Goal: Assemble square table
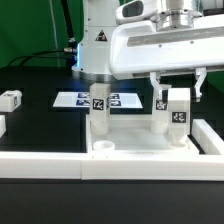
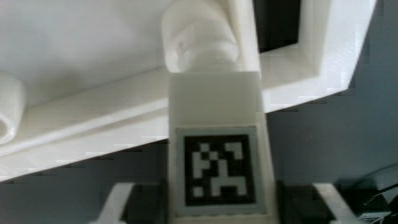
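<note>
Black work table, green backdrop. Item: square tabletop, laid flat near the centre, with a leg stood upright at its corner socket toward the exterior view's right. Handling: light, rigid, smooth plastic is judged; the leg is best taken by its flat sides. Gripper: partly closed on this leg, holding it.
</note>
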`<state>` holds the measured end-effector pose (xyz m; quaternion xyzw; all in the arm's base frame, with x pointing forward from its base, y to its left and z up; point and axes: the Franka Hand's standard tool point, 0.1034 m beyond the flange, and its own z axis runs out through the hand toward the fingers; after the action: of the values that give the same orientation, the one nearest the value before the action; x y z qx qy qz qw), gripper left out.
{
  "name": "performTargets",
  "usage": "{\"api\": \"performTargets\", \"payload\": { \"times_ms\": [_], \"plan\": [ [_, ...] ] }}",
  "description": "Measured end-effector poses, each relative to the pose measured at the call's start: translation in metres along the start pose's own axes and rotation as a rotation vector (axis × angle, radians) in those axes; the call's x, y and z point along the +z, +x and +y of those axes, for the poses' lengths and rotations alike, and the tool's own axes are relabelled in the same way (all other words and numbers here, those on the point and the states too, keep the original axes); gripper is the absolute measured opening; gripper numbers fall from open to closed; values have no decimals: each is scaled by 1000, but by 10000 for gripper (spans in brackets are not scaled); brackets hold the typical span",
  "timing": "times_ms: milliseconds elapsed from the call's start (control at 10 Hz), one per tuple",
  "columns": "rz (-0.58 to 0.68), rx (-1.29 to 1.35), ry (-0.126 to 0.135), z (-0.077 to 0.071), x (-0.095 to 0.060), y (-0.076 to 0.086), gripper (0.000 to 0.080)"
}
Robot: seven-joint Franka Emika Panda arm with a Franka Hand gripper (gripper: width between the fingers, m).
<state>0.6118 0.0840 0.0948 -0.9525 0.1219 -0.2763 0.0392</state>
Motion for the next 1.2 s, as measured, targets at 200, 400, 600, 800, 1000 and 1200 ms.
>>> {"api": "performTargets", "payload": {
  "times_ms": [200,400,600,800,1000,1200],
  "plan": [
    [2,1,0,-1,2,1,292],
    [-6,0,-5,1,6,-4,292],
    [-9,1,-7,3,7,-5,292],
    [2,7,-8,-4,7,-10,292],
    [101,51,-25,-24,3,-26,292],
    [82,60,-22,-26,3,-28,293]
  ]
}}
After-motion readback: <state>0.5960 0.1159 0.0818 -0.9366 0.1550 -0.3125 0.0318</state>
